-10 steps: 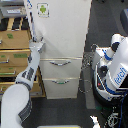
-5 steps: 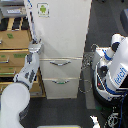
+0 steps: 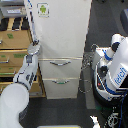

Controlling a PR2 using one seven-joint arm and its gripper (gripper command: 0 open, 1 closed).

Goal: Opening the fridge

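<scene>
The fridge [image 3: 62, 45] is the landmark. At the fridge's edge toward the exterior view's left, the gripper [image 3: 34, 48] sits in the narrow place between the fridge and the tan wooden cabinet [image 3: 15, 55], with almost no room to the side. The arm [image 3: 25, 75] fills the floor corner below it. In front of the fridge's lower drawers the dark floor [image 3: 65, 112] is open. Toward the exterior view's right, beyond a dark gap, a white robot [image 3: 115, 70] with cables stands in the way.
</scene>
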